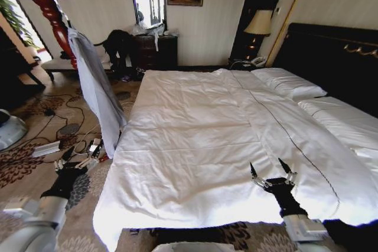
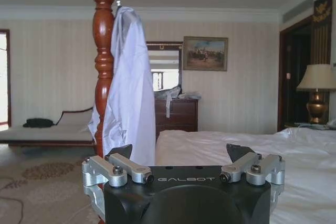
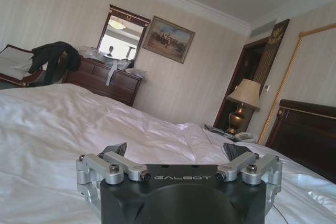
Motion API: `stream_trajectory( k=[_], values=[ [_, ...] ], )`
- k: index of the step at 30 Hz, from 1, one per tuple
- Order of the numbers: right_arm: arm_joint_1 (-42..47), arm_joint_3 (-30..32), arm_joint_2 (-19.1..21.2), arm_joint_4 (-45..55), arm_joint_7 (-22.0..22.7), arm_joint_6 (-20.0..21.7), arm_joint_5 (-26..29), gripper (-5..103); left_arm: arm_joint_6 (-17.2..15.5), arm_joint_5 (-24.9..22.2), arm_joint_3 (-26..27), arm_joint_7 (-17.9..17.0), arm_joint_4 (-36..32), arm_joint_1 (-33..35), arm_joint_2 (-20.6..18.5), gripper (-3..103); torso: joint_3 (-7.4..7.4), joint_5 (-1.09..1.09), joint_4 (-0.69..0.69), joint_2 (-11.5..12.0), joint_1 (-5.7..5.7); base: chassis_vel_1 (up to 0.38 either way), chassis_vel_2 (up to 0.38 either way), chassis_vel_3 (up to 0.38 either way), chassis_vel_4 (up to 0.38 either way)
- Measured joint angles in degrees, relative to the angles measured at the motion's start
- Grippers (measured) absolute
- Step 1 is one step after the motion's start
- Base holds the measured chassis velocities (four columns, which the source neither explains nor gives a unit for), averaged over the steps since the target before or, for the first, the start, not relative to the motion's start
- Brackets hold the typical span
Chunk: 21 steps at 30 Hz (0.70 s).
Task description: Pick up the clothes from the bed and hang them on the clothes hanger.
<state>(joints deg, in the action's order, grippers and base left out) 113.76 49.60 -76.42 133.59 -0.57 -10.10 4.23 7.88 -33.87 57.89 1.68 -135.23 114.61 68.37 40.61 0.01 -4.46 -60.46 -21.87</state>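
The shirt (image 1: 97,90) hangs from the wooden stand (image 1: 50,7) beside the bed (image 1: 195,146) — task looks done; both grippers — left (image 1: 80,159), right (image 1: 273,175) — spread, released.

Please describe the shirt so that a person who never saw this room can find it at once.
Left of the bed stands a red wooden coat stand. The shirt hangs from its top, down almost to the carpet. It is pale grey-blue and thin, unlike the black garment heaped by the dresser behind it.
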Motion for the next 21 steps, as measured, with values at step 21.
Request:
stream_trajectory(
  k=[21],
  values=[
    [0.0, 0.0, 0.0, 0.0, 0.0, 0.0, 0.0, 100, 9.3, 13.8, -6.2, 0.7, 4.1, 3.6, 4.7, 100, 0.00, -0.01, 0.00, 0.0, 0.00, 0.000, 0.000, 0.000, 0.000]
  ],
)
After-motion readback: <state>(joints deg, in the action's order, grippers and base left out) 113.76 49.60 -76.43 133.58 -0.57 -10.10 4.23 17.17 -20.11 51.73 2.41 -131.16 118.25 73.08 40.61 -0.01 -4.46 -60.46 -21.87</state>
